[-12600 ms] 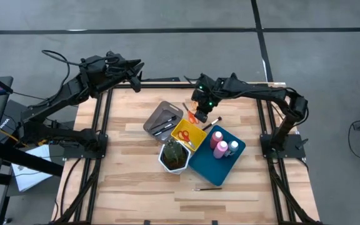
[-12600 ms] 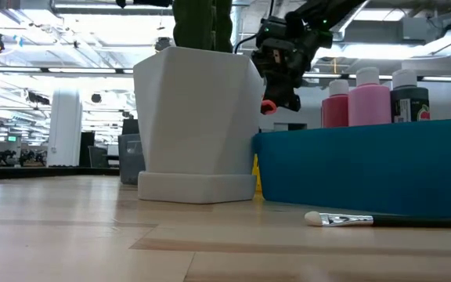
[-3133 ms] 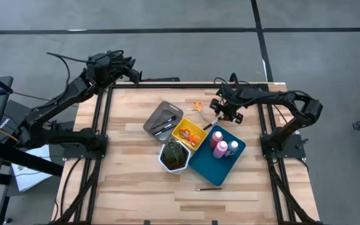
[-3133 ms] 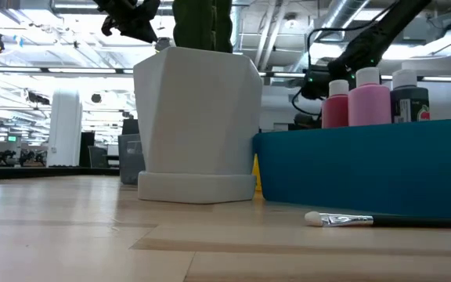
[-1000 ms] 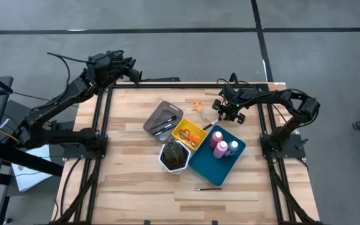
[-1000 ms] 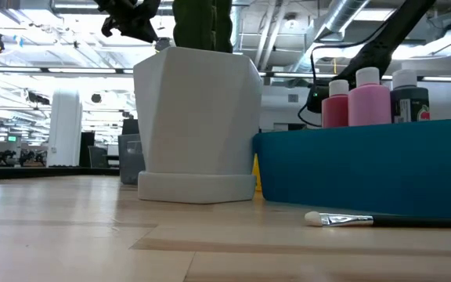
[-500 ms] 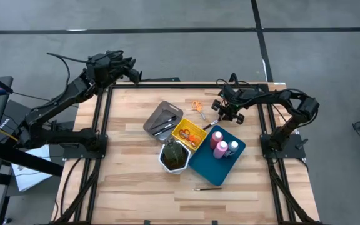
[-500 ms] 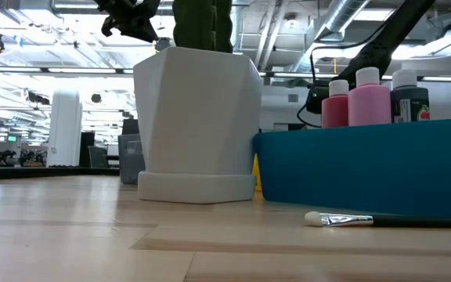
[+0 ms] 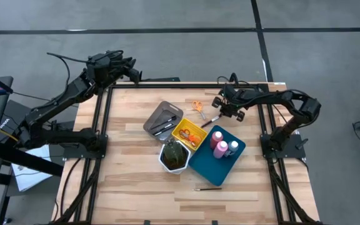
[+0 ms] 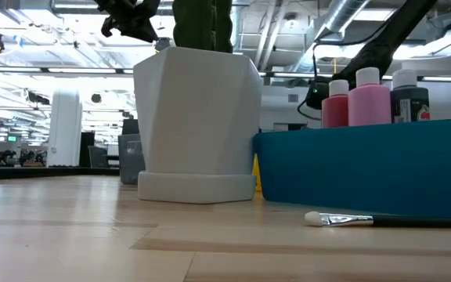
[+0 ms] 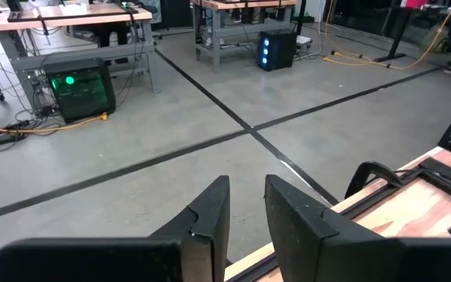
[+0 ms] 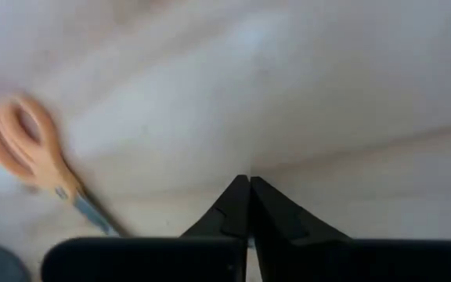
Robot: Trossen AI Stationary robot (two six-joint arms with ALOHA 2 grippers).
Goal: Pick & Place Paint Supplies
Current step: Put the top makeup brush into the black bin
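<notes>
Since a second ago the right end effector [image 9: 220,110] has drawn its fingers together and now stands fully closed, tips meeting, low over the far right part of the counter [image 9: 130,181]; whether it pinches the thin brush [image 9: 209,120] lying just beside it cannot be told. Nothing else on the wood has shifted.

Pale slatted planks form the counter, framed by black rails. Orange-handled scissors [image 9: 198,108] lie flat on bare wood near the far edge, just left of the right end effector. A grey tray [image 9: 155,116] holds dark-tipped brushes, a yellow tray [image 9: 181,129] holds small orange and red pieces, and a blue tray [image 9: 205,162] carries two pink bottles [image 9: 219,143] and a small white-capped bottle [image 9: 233,147], all upright. A white hexagonal pot [image 9: 174,157] with smooth faceted walls stands touching the yellow tray. Another brush [image 9: 208,188] lies alone on the near planks, with open wood around it.

Left end effector [image 9: 135,77] hangs beyond the far left corner, fingers slightly apart, holding nothing
</notes>
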